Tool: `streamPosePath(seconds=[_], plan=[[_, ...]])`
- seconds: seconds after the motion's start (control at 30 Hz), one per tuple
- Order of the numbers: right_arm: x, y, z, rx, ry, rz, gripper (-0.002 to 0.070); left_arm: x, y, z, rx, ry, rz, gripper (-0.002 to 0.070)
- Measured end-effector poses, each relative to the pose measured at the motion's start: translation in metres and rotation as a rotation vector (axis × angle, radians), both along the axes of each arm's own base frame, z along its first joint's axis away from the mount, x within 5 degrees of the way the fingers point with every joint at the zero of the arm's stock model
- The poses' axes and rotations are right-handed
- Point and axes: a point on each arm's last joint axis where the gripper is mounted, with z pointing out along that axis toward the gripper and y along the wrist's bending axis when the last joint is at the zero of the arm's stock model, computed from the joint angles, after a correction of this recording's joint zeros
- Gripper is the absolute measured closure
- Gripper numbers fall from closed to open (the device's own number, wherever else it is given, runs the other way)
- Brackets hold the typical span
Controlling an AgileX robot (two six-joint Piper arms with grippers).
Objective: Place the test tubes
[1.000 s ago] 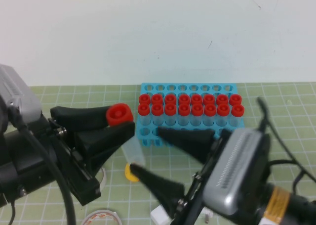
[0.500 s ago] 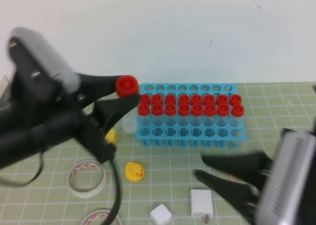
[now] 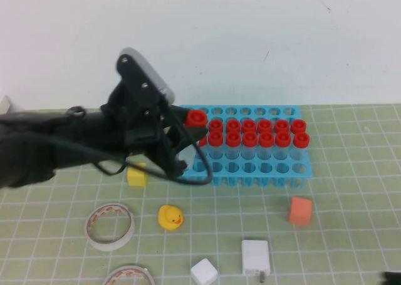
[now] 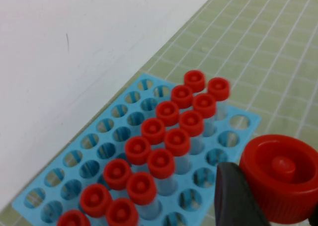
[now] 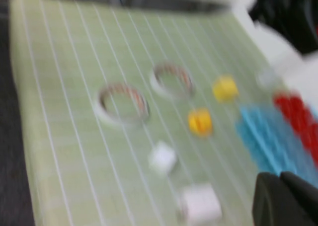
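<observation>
Left end effector (image 3: 185, 133) is partly closed around one red-capped test tube (image 3: 197, 118), pinching it just under the cap. The tube's long axis is roughly upright, cap up, leaning a little. The blue rack (image 3: 250, 170) sits directly below the end effector and runs off to its right. The filled tubes (image 3: 257, 131) are just beside the held one, so I reckon a free hole underneath is the target. Left arm is clearly nearer. Half a second ago the tube hung off the rack's left edge; now it's over it. The right end effector (image 5: 280, 198) has backed out of the high view, shut on nothing.
</observation>
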Motion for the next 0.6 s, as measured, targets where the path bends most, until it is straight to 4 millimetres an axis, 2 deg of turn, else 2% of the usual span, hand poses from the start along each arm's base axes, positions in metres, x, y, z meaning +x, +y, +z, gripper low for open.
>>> streamPosePath(seconds=[0.17,0.33,0.5,0.6], plan=[[-0.003,-0.031,-0.008,-0.078,0.117,-0.218,0.0671,0.027,-0.008,-0.012,0.025,-0.007,-0.011,0.0409],[-0.005,-0.058,-0.010,-0.130,0.131,-0.395,0.0671,0.047,-0.012,-0.032,0.037,0.032,-0.006,0.0409],[-0.005,-0.078,-0.006,-0.072,0.098,-0.540,0.0671,0.066,-0.001,-0.059,0.021,0.128,0.050,0.0409],[-0.007,-0.086,-0.004,-0.035,0.081,-0.583,0.0671,0.071,0.006,-0.068,0.010,0.165,0.080,0.0409]])
